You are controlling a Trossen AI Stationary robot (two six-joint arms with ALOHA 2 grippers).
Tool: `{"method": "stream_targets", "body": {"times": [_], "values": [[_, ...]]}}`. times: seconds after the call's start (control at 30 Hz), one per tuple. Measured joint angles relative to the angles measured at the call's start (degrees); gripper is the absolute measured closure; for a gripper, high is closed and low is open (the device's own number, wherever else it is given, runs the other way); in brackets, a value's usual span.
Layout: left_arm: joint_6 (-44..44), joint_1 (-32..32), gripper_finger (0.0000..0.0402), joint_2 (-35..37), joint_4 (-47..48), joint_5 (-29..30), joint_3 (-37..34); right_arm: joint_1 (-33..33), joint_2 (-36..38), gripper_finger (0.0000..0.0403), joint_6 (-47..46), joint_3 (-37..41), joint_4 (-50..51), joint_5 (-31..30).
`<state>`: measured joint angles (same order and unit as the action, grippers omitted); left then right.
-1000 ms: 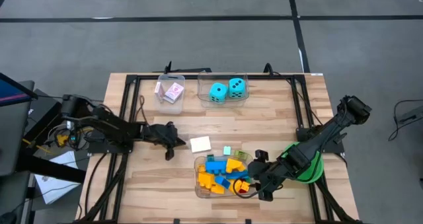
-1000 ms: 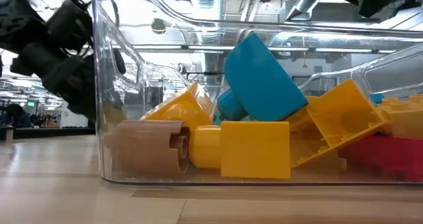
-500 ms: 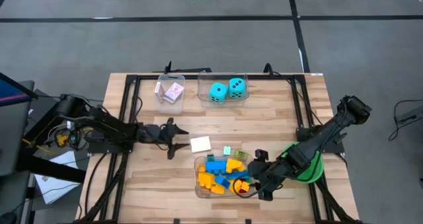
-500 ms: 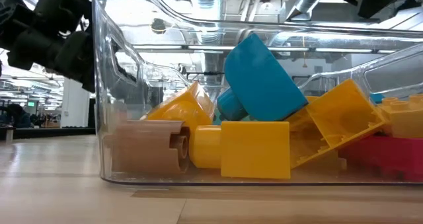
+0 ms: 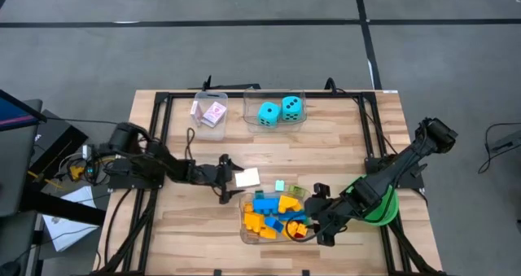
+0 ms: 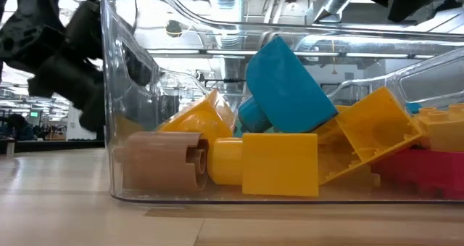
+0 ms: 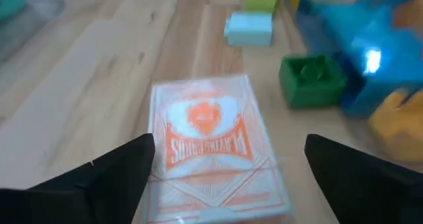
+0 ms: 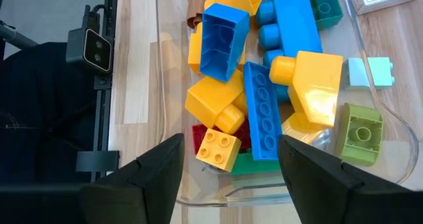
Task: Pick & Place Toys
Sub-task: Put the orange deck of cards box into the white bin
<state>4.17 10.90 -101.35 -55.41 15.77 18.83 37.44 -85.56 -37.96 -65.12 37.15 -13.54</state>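
A card pack [image 7: 211, 151] with an orange back lies flat on the wooden table [image 5: 187, 227], just beyond the left end of the clear tub [image 5: 244, 227] of bricks. My left gripper [image 7: 229, 145] is open; its fingers stand on either side of the pack without touching it. In the high view this gripper [image 5: 231, 180] sits just left of the pack [image 5: 247, 177]. My right gripper [image 8: 228, 151] hangs open over the tub's right end, above blue, yellow, red and green bricks [image 8: 264, 98]. Loose bricks [image 5: 286, 188] lie just beyond the tub.
At the far edge, one clear tub holds two cyan dice [image 5: 275, 111] and another holds pink-backed cards [image 5: 210, 113]. A green bowl [image 5: 381, 209] sits under my right arm. A black frame [image 5: 159, 146] runs along the table's edges. The low view looks through the tub wall [image 6: 116, 93] at the bricks.
My left gripper has moved toward the table's right edge, up to the card pack, and has opened from shut to wide. My right gripper has stayed still over the tub.
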Motion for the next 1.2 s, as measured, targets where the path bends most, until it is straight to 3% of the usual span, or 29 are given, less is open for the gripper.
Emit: {"method": "stream_targets", "body": {"times": [0.23,0.53,0.9,1.2], "values": [[1.58,0.02,0.0010,-5.64,-1.41,1.94,1.53,0.43,0.00,0.0168,-0.01,0.01,0.13,0.02],[2.35,-0.15,0.0034,-5.67,-0.51,2.81,1.53,0.41,0.00,0.0168,-0.01,0.02,0.12,0.00],[3.27,-1.15,0.0026,-5.85,0.91,6.16,0.85,0.41,0.00,0.0168,-0.03,0.02,0.12,0.00],[2.47,-1.46,0.0052,-5.89,-0.60,6.36,0.66,0.32,0.00,0.0168,-0.01,0.04,0.12,-0.04]]}}
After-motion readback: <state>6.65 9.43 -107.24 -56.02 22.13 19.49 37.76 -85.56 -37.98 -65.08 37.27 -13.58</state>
